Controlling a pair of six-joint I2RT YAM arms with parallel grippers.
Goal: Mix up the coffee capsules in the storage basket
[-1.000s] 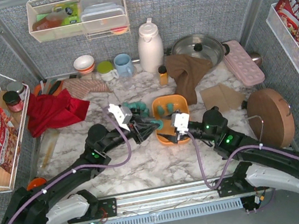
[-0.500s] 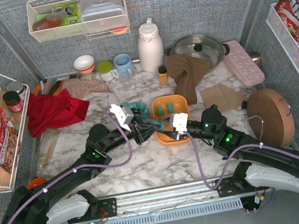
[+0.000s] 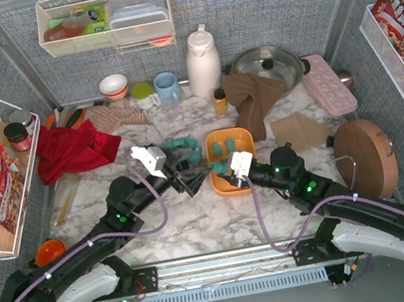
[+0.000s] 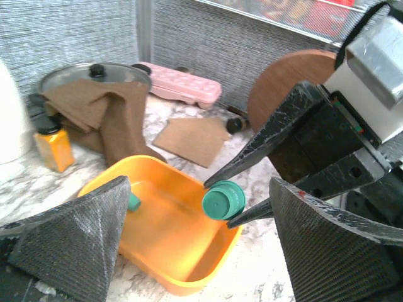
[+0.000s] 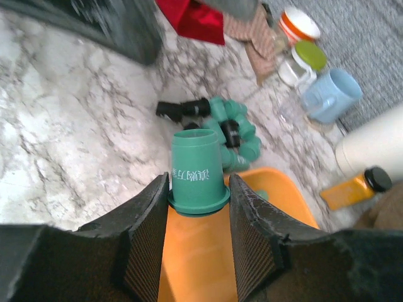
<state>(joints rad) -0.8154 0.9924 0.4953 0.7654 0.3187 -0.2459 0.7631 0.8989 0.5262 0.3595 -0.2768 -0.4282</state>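
The orange storage basket [image 3: 249, 143] sits mid-table with a few teal coffee capsules [image 3: 224, 146] at its far end. More teal and black capsules [image 3: 183, 148] lie heaped on the marble just left of it. My right gripper [image 3: 221, 169] is shut on one teal capsule [image 5: 198, 168], rim toward the camera, over the basket's [image 5: 208, 258] near-left part. The left wrist view shows that capsule [image 4: 223, 200] pinched between the right fingertips above the basket [image 4: 170, 239]. My left gripper [image 3: 195, 177] stands wide open and empty, just left of the capsule.
Behind the basket are a small amber bottle [image 3: 220, 102], a brown cloth [image 3: 253, 96], a white thermos [image 3: 202, 62] and a lidded pot [image 3: 269, 66]. A pink tray [image 3: 328, 83], cardboard piece [image 3: 300, 132] and round wooden board [image 3: 365, 158] lie right; a red cloth [image 3: 70, 150] lies left.
The left gripper held the teal capsule; the right gripper closed on it, then the left opened and drew back left. The capsule now sits in the right gripper.
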